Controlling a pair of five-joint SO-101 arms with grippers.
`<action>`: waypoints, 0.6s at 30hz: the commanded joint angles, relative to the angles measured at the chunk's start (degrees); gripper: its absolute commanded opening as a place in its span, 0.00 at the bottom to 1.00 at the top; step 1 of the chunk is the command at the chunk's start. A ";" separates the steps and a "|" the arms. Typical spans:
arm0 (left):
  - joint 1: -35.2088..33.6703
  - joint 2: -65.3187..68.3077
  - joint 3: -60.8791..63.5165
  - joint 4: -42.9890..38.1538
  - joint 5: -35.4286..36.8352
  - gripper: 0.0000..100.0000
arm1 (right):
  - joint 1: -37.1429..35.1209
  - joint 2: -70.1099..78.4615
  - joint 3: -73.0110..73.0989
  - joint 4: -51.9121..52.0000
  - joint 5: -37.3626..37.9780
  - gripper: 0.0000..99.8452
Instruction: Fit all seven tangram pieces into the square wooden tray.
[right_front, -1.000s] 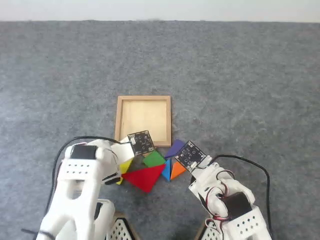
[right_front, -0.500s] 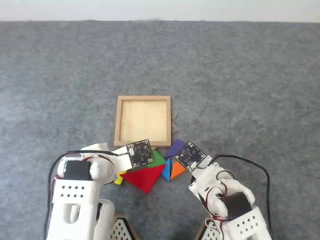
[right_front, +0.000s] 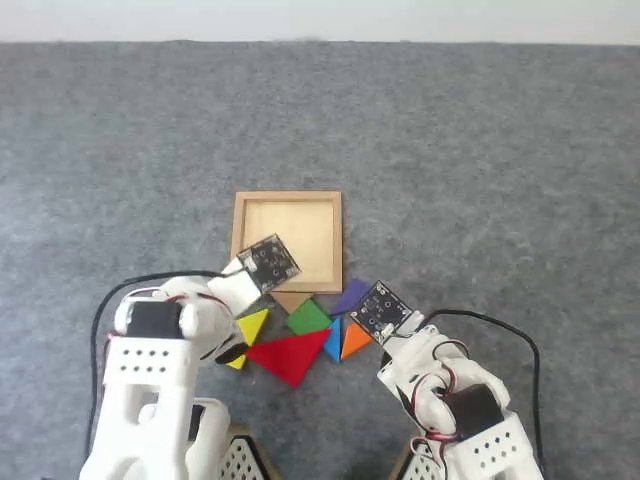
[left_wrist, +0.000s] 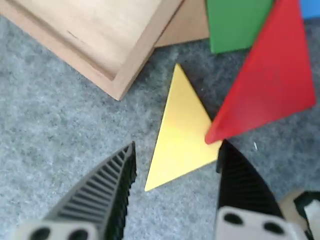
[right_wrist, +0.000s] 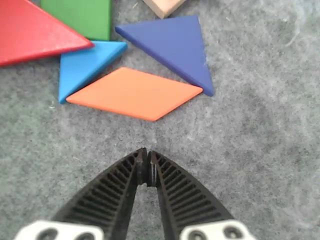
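The wooden tray (right_front: 288, 197) sits mid-mat, and its floor is bare wood where it shows. All 7 pieces lie on the grey mat (right_front: 500, 150), clustered just beside the tray's near edge: tan piece (right_front: 291, 300), green square (right_front: 308, 317), purple triangle (right_front: 352, 295), blue triangle (right_front: 331, 342), orange parallelogram (right_front: 355, 340), red triangle (right_front: 290, 355) and yellow triangle (right_front: 252, 325). The left gripper (left_wrist: 177, 150) is spread wide and empty, with its fingers on either side of the yellow triangle. The right gripper (right_wrist: 145, 156) is closed on nothing, near the orange parallelogram. A pale wall (right_front: 320, 20) runs along the mat's far edge.
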 joint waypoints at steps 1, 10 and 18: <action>-0.18 3.34 -0.75 -4.75 6.33 0.25 | -0.40 -1.10 0.97 0.13 -0.53 0.01; -12.13 2.64 1.10 -9.23 16.53 0.25 | -0.40 -1.10 0.97 0.13 -0.53 0.01; -22.15 2.46 6.20 -17.58 16.35 0.14 | -0.66 -1.01 0.97 0.13 -0.88 0.01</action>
